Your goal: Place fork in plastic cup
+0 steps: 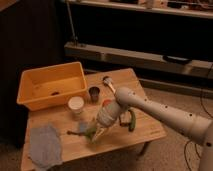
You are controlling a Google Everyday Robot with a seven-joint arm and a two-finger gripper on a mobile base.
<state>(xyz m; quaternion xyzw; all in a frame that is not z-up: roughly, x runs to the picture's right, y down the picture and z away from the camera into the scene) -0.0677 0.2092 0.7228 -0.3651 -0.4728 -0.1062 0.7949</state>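
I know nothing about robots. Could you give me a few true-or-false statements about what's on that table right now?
1. The white plastic cup stands inside the yellow bin. False: it stands on the table, just in front of the bin.
2. A smaller dark cup stands beside the white one. True.
3. The gripper hangs over the bin. False: it is low over the table's front part, near the fork.
4. A grey cloth lies on the table. True.
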